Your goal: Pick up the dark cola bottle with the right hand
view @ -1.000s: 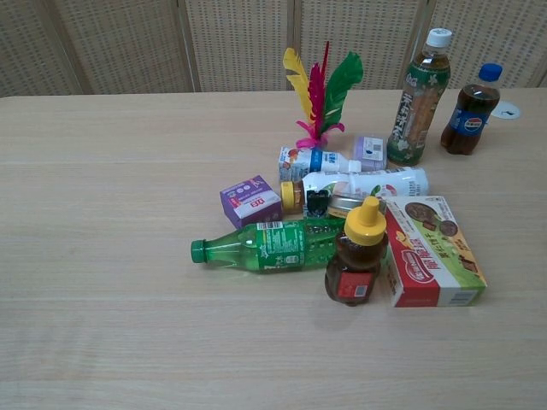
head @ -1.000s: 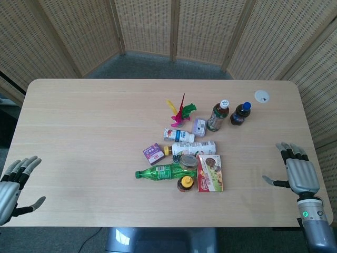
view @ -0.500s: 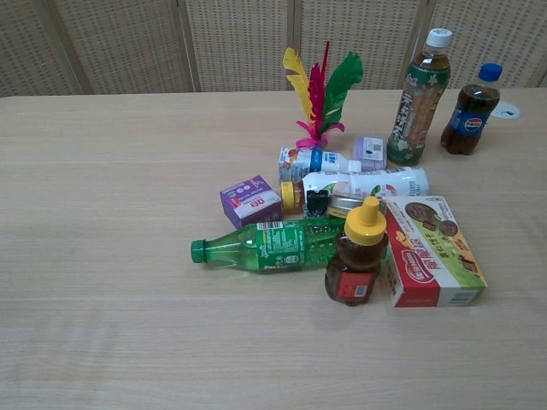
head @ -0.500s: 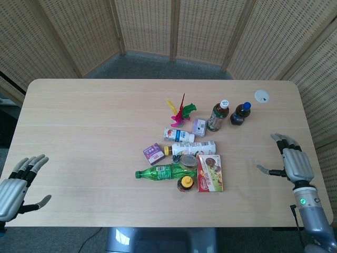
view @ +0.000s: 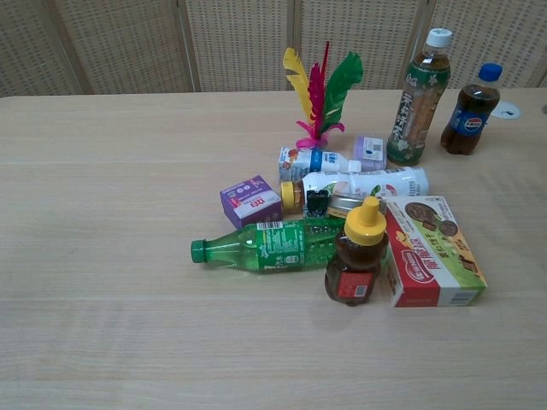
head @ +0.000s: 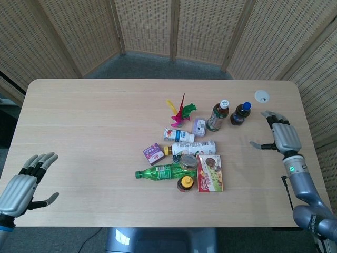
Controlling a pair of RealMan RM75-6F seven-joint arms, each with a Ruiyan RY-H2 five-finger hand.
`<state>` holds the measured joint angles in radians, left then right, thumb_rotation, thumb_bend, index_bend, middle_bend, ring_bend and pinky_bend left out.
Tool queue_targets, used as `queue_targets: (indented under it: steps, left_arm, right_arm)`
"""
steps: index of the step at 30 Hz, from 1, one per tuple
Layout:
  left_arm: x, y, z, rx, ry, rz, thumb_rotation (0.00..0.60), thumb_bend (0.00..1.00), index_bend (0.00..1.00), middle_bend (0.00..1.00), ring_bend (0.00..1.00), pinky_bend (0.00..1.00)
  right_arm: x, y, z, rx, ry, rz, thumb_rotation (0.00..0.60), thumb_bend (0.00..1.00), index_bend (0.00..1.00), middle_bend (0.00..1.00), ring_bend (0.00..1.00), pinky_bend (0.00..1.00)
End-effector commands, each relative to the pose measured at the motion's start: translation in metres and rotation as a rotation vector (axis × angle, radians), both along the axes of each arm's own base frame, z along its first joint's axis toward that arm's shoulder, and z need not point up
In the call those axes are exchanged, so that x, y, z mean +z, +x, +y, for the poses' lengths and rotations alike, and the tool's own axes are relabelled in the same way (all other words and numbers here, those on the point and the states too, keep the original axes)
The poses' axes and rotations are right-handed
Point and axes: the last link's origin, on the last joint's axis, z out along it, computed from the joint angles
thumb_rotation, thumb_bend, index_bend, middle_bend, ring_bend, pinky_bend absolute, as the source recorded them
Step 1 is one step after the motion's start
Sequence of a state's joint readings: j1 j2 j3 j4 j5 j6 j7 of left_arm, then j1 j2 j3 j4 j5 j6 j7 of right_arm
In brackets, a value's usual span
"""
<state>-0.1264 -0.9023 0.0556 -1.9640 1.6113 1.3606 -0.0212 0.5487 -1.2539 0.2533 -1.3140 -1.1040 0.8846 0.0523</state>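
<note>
The dark cola bottle (head: 241, 114) stands upright near the far right part of the table (head: 79, 132). It has a blue cap. In the chest view the cola bottle (view: 468, 111) is at the far right, and nothing touches it. Just to its left stands a taller green tea bottle (head: 218, 116) with a white cap. The 2 bottles are close but not touching.

The right hand (head: 283, 137) is over the right side of the table, near the cola bottle but apart from it. Its fingers are spread and it holds nothing. The thumb sticks out toward the bottles.

The left hand (head: 23, 182) is at the near left edge of the table, far from all the things. Its fingers are spread too, and it holds nothing. Neither hand shows in the chest view.

In the middle of the table is a bunch of things. A green bottle (view: 269, 245) lies on its side. A honey bottle (view: 357, 254) with a yellow cap stands beside it. A red snack box (view: 432, 249) lies flat next to the honey. There is a small purple box (view: 250, 202), a feather toy (view: 318, 94) and a white bottle (view: 363, 184) lying down.

A small white round lid (head: 261, 96) sits behind the cola bottle.
</note>
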Motion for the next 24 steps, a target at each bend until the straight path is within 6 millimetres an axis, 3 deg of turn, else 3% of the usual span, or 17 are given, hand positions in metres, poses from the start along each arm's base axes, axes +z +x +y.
queue_targets:
  steps: [1, 14, 24]
  left_arm:
    - [-0.001, 0.001, 0.001, 0.001, -0.002, 0.000, 0.600, 0.30, 0.03, 0.00, 0.00, 0.00]
    - [-0.001, 0.003, 0.003, 0.015, -0.003, 0.010, 0.600, 0.30, 0.03, 0.00, 0.00, 0.00]
    - [0.000, 0.002, 0.004, 0.027, 0.001, 0.015, 0.600, 0.30, 0.03, 0.00, 0.00, 0.00]
  right_arm:
    - [-0.012, 0.011, -0.023, 0.019, 0.024, -0.015, 0.412, 0.16, 0.00, 0.00, 0.00, 0.00]
    - [-0.043, 0.027, -0.073, 0.038, 0.077, 0.009, 0.415, 0.16, 0.00, 0.00, 0.00, 0.00]
    - [-0.058, 0.027, -0.091, 0.010, 0.128, 0.059, 0.419, 0.16, 0.00, 0.00, 0.00, 0.00]
